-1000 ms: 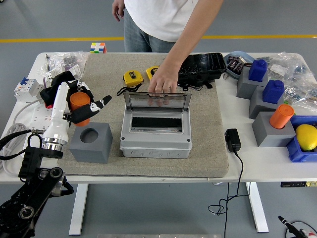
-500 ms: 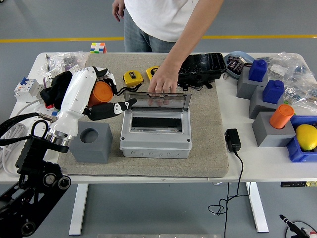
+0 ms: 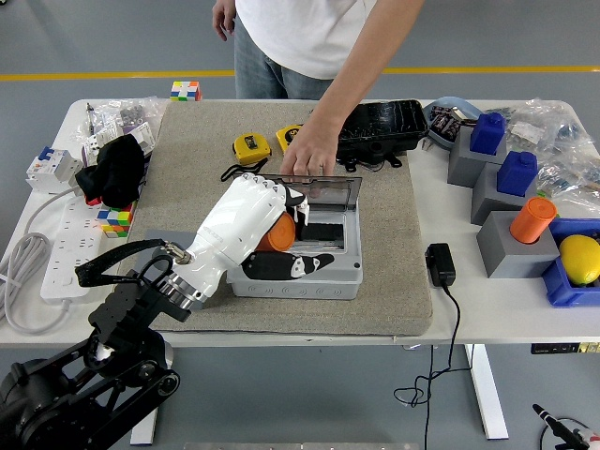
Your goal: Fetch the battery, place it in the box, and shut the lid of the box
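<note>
Left hand [image 3: 265,236] over the box [image 3: 309,253], white back uppermost, fingers closed round the orange battery [image 3: 277,233], thumb [image 3: 291,266] stretched along the box's front. Battery held above the open box's left part, just over the dark slot [image 3: 323,231]; whether touching the inside, hard to tell. Lid [image 3: 328,187] raised, clear, standing at the far edge, steadied by a person's hand [image 3: 310,151] with fingertips on its top edge. Person at the far side in a white shirt and jeans, arm reaching down to the lid. Box resting on a beige mat [image 3: 403,216] on the white table [image 3: 487,314]. Behind the lid, two yellow tape measures [image 3: 251,146] and a black case [image 3: 382,127]. On the right, grey blocks [image 3: 511,246] bearing blue and orange cylinders [image 3: 532,220], and a lemon [image 3: 580,258] in a blue bin. Black adapter [image 3: 441,263] just off the mat's right edge. On the left, a power strip [image 3: 58,246], a cube puzzle [image 3: 116,221] and a black cloth [image 3: 118,167].
</note>
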`<state>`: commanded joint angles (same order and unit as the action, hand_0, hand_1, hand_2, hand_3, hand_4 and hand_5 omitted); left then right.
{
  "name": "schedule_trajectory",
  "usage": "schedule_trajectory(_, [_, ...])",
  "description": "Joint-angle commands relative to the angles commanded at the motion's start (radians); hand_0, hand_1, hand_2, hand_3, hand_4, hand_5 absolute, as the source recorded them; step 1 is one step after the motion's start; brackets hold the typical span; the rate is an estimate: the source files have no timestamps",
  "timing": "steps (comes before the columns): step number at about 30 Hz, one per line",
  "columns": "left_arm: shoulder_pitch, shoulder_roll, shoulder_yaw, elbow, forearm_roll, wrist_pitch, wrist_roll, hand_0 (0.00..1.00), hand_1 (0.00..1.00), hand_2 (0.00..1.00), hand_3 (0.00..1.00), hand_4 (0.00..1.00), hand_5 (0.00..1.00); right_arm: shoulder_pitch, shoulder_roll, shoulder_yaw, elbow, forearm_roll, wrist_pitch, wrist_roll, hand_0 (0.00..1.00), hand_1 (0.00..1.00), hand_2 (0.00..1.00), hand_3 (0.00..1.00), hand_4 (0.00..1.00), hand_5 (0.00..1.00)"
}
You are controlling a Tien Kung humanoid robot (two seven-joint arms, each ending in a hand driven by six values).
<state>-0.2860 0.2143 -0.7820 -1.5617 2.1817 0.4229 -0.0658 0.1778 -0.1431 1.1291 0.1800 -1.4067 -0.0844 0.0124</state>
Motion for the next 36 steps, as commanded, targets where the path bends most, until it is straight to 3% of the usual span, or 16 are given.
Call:
schedule_trajectory(16, [-0.129, -0.099, 0.134, 0.213, -0.079, 0.026, -0.021, 0.024, 0.002, 0.049, 0.045, 0.722, 0.358, 0.008, 0.002, 0.017, 0.0, -0.029, 0.002, -0.009, 0.868, 0.796, 0.774, 0.848, 0.998, 0.998])
schedule_trajectory(28, [-0.235, -0.16, 0.157, 0.356, -0.134, 0.039, -0.042, 0.025, 0.002, 0.05, 0.045, 0.715, 0.356, 0.012, 0.004, 0.006, 0.0, -0.03, 0.003, -0.012, 0.868, 0.796, 0.773, 0.848, 0.998, 0.998])
schedule_trajectory(36, [-0.259, -0.188, 0.161, 0.454, -0.17, 0.062, -0.08, 0.025, 0.002, 0.051, 0.046, 0.712, 0.355, 0.012, 0.007, -0.002, 0.0, -0.028, 0.004, -0.014, 0.868, 0.797, 0.773, 0.847, 0.998, 0.998])
